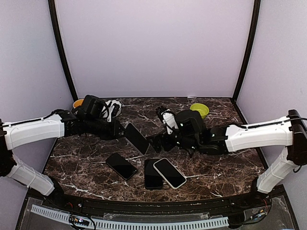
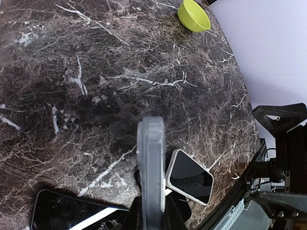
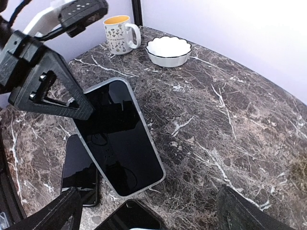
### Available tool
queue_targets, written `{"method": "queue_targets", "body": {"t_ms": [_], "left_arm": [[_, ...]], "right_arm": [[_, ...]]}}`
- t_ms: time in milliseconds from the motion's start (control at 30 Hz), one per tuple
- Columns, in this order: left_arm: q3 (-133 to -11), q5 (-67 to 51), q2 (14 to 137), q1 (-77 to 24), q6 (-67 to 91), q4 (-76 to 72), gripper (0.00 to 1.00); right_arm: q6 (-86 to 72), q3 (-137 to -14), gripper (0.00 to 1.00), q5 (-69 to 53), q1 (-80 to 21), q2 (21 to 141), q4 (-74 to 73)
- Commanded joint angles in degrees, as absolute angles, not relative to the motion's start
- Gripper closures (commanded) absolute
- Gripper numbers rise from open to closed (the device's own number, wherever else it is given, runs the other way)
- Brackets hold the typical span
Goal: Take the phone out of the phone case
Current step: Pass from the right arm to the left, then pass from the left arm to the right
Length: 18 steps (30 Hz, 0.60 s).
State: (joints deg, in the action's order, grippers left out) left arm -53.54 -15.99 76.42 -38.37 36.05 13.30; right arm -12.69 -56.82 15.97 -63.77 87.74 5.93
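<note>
Holding the phone (image 3: pixel 120 143) up off the table (image 1: pixel 216 167) is the left gripper's (image 1: pixel 121 130) function: its jaws are closed across the handset at the upper end, with one finger lying on the screen side. The phone hangs tilted above the table centre with its lower end free. The case (image 2: pixel 150 158) is a clear shell whose rim shows edge-on in the left wrist view. It wraps the phone fully, so the phone is seated inside it and extraction has not begun. This grip appears chosen to expose the lower end and both long edges to the other arm. The right gripper (image 3: pixel 148 194) stands at 3 o'clock from the phone, facing the screen. Its fingers are spread wide and hold nothing; they sit on either side of the lower end without touching it. The likely next step is for the right fingers to catch the case rim at a lower corner and peel it back while the left grip resists — this requires purchase on the shell only, not on the glass. Three spare phones (image 1: pixel 152 173) lie flat at 6 o'clock, just below the raised one, and a slip would drop it onto them. The mug (image 3: pixel 120 34) and white bowl (image 3: pixel 168 50) at 10 o'clock and the green bowl (image 1: pixel 199 110) at 1 o'clock are well apart from the work.
</note>
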Motion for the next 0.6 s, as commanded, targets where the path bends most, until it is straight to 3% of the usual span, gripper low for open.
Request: {"method": "queue_targets", "body": {"t_ms": [0,267,567], "left_arm": [[-56.39,-14.34,73.95,-38.36,32.65,15.21,1.00],[-56.82,-24.04,70.69,-38.20,33.92,5.25,1.00],[-60.68,-30.50,73.86,-37.89,39.42,-6.73,1.00]], "right_arm": [[-21.57,-56.71,0.01,9.69,-58.96,85.00,1.70],[-35.83,-47.13,0.01,-5.17,-51.69,76.21,11.79],[-39.45,-45.17,0.02,-2.13,-49.21,68.22,6.62]]}}
